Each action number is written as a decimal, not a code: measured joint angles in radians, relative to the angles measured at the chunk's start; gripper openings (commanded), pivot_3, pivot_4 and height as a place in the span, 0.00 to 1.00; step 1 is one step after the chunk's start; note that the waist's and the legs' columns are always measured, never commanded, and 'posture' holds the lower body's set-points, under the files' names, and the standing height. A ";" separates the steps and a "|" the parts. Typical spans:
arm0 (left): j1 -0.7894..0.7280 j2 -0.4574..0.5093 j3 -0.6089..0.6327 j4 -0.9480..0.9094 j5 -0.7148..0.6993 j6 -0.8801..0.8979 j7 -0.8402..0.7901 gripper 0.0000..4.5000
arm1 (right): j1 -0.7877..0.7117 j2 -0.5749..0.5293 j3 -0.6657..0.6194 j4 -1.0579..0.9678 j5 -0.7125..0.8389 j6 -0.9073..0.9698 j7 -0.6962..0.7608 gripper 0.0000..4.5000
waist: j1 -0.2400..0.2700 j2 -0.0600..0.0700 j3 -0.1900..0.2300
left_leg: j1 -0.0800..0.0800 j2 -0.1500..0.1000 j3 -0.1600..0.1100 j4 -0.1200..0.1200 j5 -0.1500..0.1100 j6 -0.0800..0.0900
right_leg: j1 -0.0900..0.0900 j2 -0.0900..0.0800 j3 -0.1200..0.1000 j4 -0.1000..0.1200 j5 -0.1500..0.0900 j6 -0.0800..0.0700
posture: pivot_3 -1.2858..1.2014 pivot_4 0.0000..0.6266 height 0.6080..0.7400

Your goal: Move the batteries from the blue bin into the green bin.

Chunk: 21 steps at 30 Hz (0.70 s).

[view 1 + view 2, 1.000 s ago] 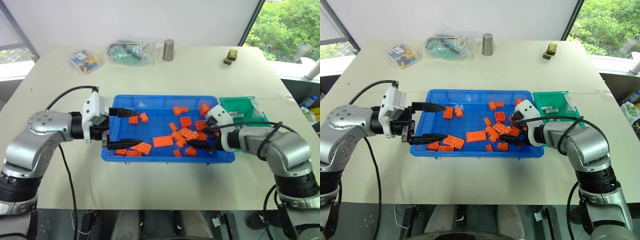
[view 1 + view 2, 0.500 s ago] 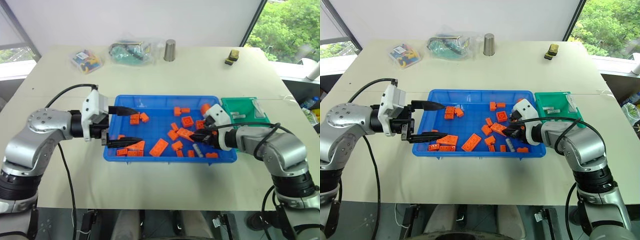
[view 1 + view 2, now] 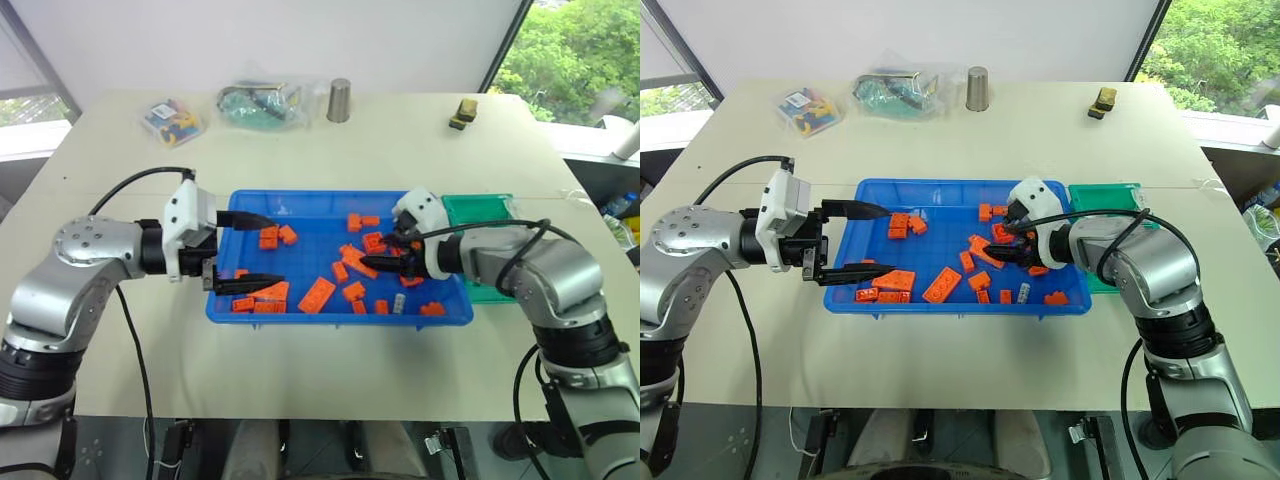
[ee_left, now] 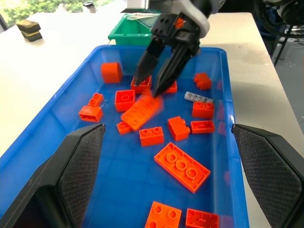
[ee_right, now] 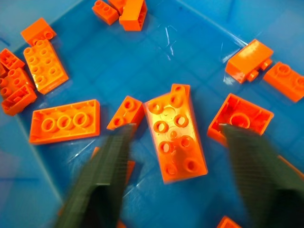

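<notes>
Large shallow bright-blue plastic bin (image 3: 300,205) mid-table, strewn with orange toy bricks (image 3: 316,294). Small deeper green plastic bin (image 3: 478,208) touching its right end. Left gripper (image 3: 244,252) at the tray's left end, black fingers wide apart, empty. Right gripper (image 4: 155,78) over the bricks, fingers parted, clamping nothing. One slim silver-grey battery (image 4: 198,97) lying in the blue tray near its right end.

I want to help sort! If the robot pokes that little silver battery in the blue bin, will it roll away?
Probably. The battery is a slim round cylinder lying on its side on the smooth floor of the blue bin, so a nudge could roll it. Nearby orange bricks might stop it. It looks stiff, and may slip between fingers.
</notes>
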 measured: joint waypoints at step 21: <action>0.005 -0.019 0.001 0.012 0.010 -0.008 0.013 1.00 | -0.295 -0.289 0.364 0.539 -0.466 -1.143 0.947 0.90 | -0.019 0.000 0.001 | 0.001 0.001 0.001 0.000 0.000 0.000 | 0.000 0.000 0.000 0.000 0.000 0.000 | 0.52 0.24 1.00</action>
